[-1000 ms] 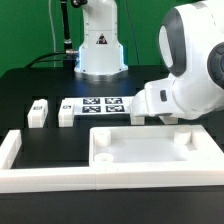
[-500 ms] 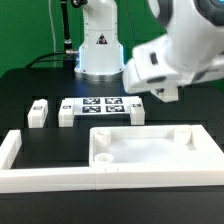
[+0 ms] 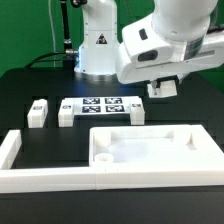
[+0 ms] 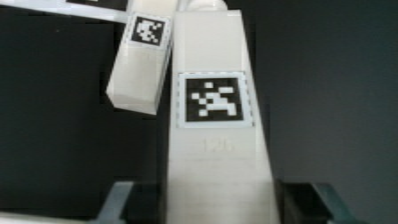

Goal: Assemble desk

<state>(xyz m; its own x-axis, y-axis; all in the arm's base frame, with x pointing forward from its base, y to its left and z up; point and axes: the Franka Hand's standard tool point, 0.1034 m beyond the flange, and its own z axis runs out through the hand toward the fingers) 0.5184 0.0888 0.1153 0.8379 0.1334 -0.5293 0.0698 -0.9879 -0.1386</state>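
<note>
You're in the carry step of fitting a leg. The end effector [image 3: 160,86] hangs above the surface [image 3: 55,145], behind the tabletop [image 3: 140,140], and it is pinching the held leg [image 4: 214,140]. The wrist view shows that piece running out lengthwise between the two fingers [image 4: 121,200], tag toward the camera. How it is tilted I cannot tell from the exterior view.

The tabletop lies rim-up toward the front of the surface, close to the front border bar [image 3: 50,178]. A round socket [image 3: 103,157] shows in its near corner on the exterior view's left. No leg stands in the tabletop yet, so I'd judge the assembly barely begun.

Three more pieces wait on the surface:
- The first loose leg [image 3: 38,112] lies apart on the exterior view's left.
- The second loose leg [image 3: 66,110] lies just beside the marker board [image 3: 100,105].
- The third loose leg [image 3: 137,110] lies at the board's other end, near the end effector and below it.

The next move probably calls for bringing the held leg over a socket, standing it upright and lowering it straight in — then turning it home. Keep the held leg high enough to pass the third loose leg and the tabletop's raised rim. Inside the rim the floor is bare, so you have room there. The border bar closes off the front.
</note>
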